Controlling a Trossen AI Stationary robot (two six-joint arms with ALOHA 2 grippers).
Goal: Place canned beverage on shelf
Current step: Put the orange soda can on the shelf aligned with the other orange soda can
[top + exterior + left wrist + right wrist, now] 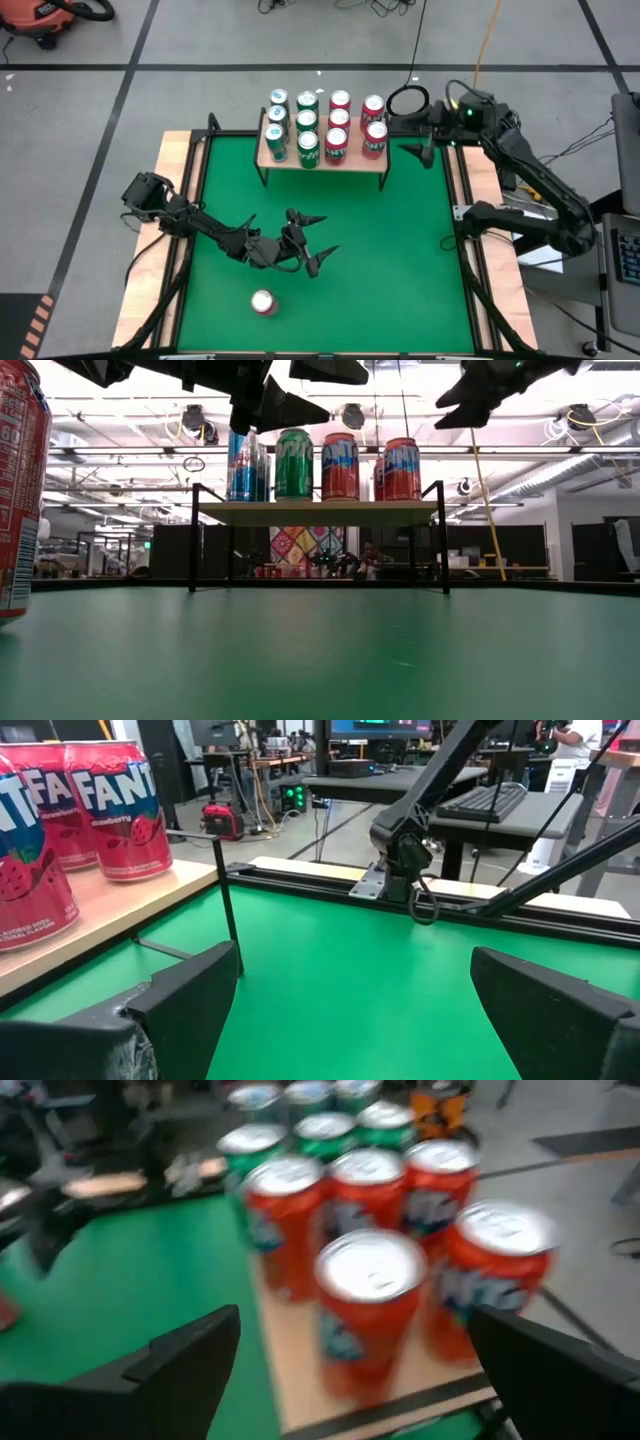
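Shelf (322, 160): pale wooden plank on thin black metal legs, standing at the desk's (390, 260) far edge, long side along that edge. Desk top is flat matte green, framed by black rails and light wood borders. Shelf carries about eleven upright cylindrical cans with shiny metal lids, in rows: blue ones (276, 126) at the left end, green ones (308, 125) next, red ones (372, 126) toward the right end.

Lone red can (263, 302) stands upright on the desk near the near edge, left of centre, well apart from the shelf, not held.

Left claw (308, 242) hangs over the desk's middle-left, above the lone can's area but clear of it, fingers spread wide, empty. Right claw (421, 140) hovers just off the shelf's right end, near the desk's far right corner, fingers spread wide, nothing between them.

Low view only: shelf side-on, four can fronts in a row, and the lone can (18, 490) huge at the frame edge with printed label. Left wrist view only: strawberry print and lettering on two red cans (75, 820) at the plank's edge, plus a black shelf leg. Right wrist view only: lids from above, blurred, dark fingers (170, 1370) wide apart in front.
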